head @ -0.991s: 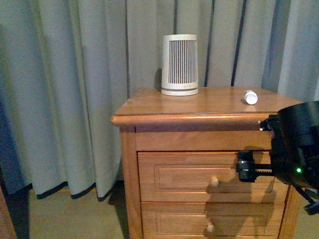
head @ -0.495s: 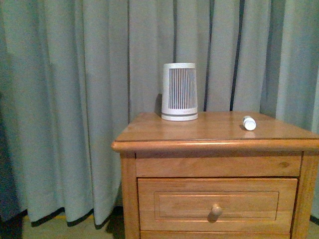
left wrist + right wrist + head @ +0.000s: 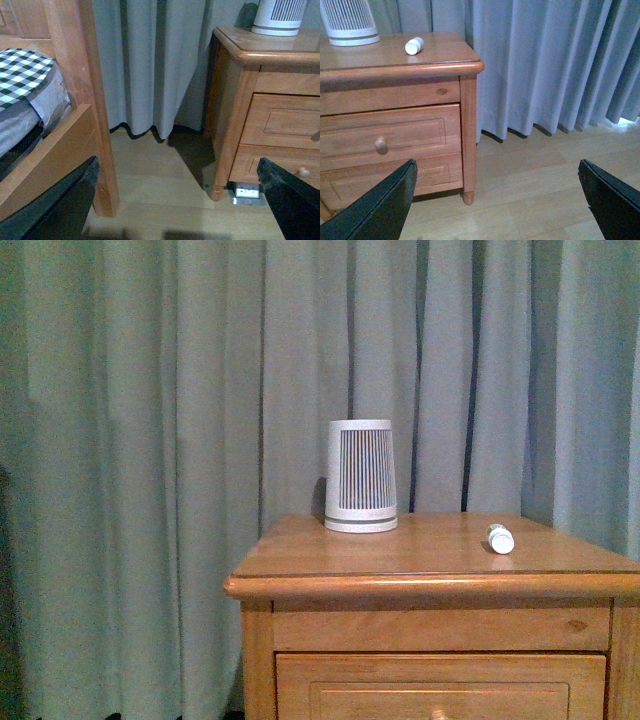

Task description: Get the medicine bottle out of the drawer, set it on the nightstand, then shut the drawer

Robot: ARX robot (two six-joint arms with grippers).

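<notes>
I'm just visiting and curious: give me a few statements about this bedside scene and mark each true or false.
1. The medicine bottle lies on its side on the nightstand. True.
2. The upper drawer stands pulled open. False: its front sits flush, closed.
3. The white ribbed cylinder stands upright, apart from the bottle. True.
4. The right gripper is clamped on the bottle. False: its fingers are spread wide and hold nothing.
5. A checked cloth lies on the bed. True.

The nightstand point(image 3: 300, 562) stands on the wood floor point(image 3: 530, 190). On its top, a ribbed cylinder point(image 3: 361, 476) sits at the back edge; the bottle point(image 3: 500, 538) lies near the right edge.
</notes>
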